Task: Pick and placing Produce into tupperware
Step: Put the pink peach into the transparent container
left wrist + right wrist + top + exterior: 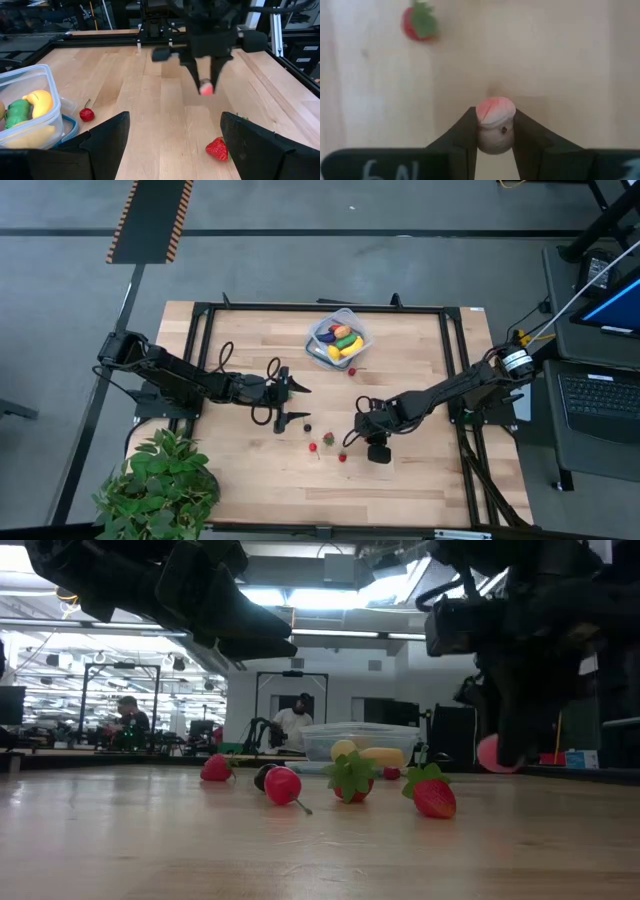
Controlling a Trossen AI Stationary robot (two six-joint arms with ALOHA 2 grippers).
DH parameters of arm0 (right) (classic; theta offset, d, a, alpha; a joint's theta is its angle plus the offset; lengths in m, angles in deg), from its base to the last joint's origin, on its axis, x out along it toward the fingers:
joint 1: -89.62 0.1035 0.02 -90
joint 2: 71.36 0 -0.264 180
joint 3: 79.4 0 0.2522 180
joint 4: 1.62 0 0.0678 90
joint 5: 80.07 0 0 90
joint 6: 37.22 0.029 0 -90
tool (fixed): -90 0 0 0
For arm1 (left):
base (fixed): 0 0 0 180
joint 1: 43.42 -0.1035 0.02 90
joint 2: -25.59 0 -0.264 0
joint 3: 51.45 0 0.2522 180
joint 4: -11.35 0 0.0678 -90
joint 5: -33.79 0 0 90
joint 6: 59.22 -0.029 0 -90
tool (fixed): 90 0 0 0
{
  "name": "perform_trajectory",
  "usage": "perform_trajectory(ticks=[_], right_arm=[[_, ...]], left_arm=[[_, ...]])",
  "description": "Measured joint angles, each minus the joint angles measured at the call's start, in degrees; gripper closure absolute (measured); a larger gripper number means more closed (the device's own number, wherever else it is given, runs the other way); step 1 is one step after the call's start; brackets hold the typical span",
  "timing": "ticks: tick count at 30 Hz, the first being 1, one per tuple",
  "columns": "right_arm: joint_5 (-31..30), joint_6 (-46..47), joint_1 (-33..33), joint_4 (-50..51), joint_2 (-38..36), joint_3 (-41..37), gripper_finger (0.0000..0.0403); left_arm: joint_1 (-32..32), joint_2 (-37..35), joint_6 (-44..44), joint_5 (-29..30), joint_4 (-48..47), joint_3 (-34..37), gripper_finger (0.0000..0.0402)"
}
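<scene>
The right gripper [495, 131] is clamped on a small pink-and-red fruit [495, 125], held just above the wooden counter [420, 470], well apart from the tub [339, 337]. The clear tub sits near the counter's far edge, holding a banana [347, 351] and other pieces, with a cherry [352, 372] just beside it. Strawberries [327, 439] and berries lie loose between the two arms. The left gripper [290, 402] hovers with fingers wide apart. A leafy plant [160, 485] stands at the near left corner.
</scene>
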Motion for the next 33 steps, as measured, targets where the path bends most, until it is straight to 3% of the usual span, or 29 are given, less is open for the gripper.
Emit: perform_trajectory(ticks=[7,13,22,33], right_arm=[[-10.3,-1.3,0.0,5.3,-9.0,-0.4,0.0310],[-16.4,0.3,-0.1,1.0,-20.2,-6.9,0.0310],[-18.4,-3.2,-0.1,-19.5,-34.0,-22.4,0.0314],[-17.1,-11.7,-0.1,-57.8,-39.7,-42.3,0.0314]], left_arm=[[0.0,0.0,0.0,0.0,0.4,0.0,0.0096],[0.0,0.0,0.0,0.0,0.5,0.0,0.0096],[0.0,0.0,0.0,0.0,0.6,0.0,0.0096],[0.0,0.0,0.0,0.0,0.4,0.0,0.0096]])
